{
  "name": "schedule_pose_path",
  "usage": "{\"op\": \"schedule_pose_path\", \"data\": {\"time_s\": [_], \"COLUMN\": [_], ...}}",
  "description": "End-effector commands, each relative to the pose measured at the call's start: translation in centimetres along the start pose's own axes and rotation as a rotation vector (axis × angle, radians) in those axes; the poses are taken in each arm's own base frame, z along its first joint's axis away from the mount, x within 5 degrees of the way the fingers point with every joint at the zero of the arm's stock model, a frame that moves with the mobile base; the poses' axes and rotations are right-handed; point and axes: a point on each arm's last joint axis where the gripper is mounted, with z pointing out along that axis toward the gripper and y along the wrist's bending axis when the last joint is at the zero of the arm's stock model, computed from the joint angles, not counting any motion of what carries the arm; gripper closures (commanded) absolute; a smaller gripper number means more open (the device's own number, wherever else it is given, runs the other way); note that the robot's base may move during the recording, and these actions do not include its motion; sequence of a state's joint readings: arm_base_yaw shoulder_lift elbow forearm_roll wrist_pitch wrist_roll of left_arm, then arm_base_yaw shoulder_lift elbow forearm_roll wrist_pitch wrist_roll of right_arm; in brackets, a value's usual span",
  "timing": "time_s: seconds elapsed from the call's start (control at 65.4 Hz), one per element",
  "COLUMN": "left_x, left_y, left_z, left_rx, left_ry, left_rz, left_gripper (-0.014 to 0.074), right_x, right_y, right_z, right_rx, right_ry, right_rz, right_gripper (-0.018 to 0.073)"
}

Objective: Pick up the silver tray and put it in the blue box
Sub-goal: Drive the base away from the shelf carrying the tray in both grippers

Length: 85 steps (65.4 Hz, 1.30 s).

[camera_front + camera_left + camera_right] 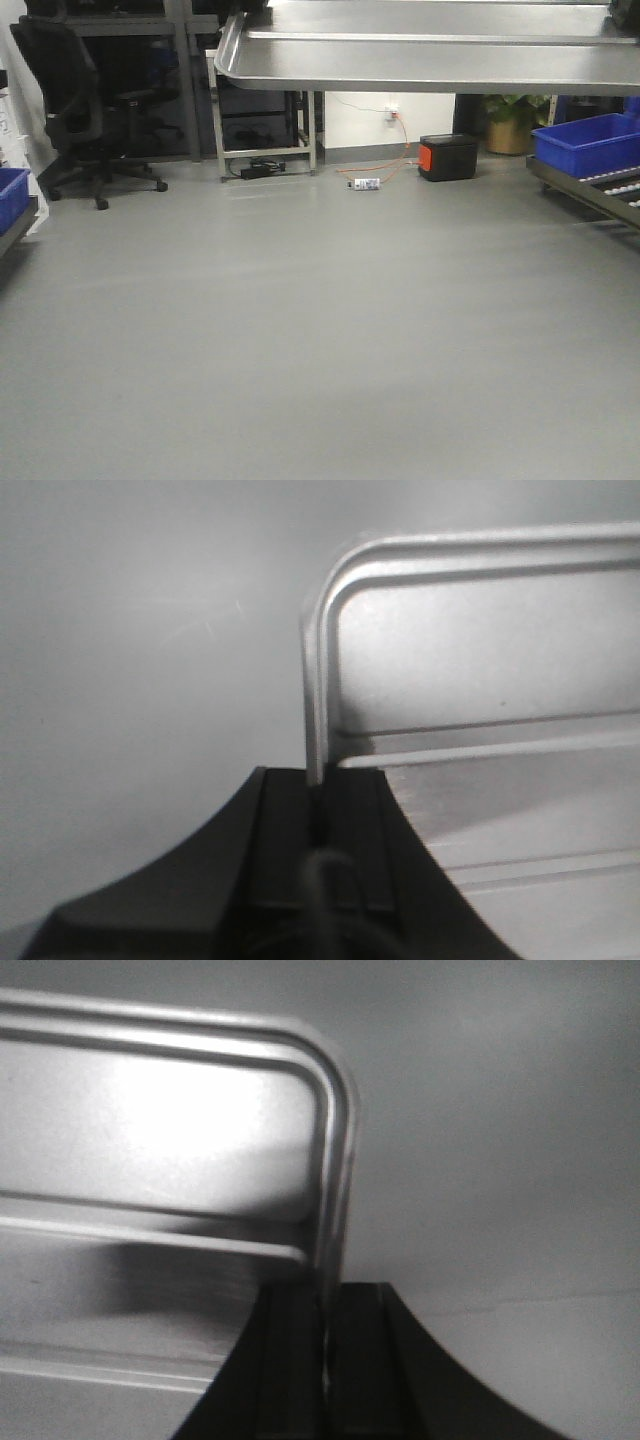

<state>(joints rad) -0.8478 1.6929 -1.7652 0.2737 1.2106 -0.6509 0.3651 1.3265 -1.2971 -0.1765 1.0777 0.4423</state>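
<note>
The silver tray (430, 65) hangs level across the top of the front view, above the grey floor. In the left wrist view my left gripper (318, 780) is shut on the tray's (480, 680) left rim, near a rounded corner. In the right wrist view my right gripper (328, 1300) is shut on the opposite rim of the tray (150, 1140); the raised ribs on its floor show. The blue box (590, 145) stands at the right on a roller conveyor (600, 195), lower than the tray and apart from it.
A second blue crate (10, 195) peeks in at the left edge. At the back are a black office chair (75, 100), a metal frame table (265, 150), a black and orange case (447, 157) and a cable with a power strip (367, 183) on the floor.
</note>
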Motion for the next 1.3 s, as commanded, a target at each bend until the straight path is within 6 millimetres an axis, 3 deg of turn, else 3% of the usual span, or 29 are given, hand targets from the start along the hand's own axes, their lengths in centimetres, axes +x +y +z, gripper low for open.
{"op": "schedule_pose_path", "data": {"time_s": [0.0, 1.284], "left_x": [-0.75, -0.67], "left_y": [0.77, 0.54], "left_z": [-2.63, -2.20], "left_rx": [-0.003, 0.010], "left_ry": [-0.087, -0.068], "left_rz": [0.019, 0.013], "left_gripper": [0.0701, 0.0701], "right_x": [-1.13, -1.15], "right_y": [-0.50, -0.48], "right_z": [-2.18, -2.14], "right_rx": [0.010, 0.009], "right_ry": [-0.133, -0.134], "right_rz": [-0.029, -0.029], "right_gripper": [0.0501, 0.0501]}}
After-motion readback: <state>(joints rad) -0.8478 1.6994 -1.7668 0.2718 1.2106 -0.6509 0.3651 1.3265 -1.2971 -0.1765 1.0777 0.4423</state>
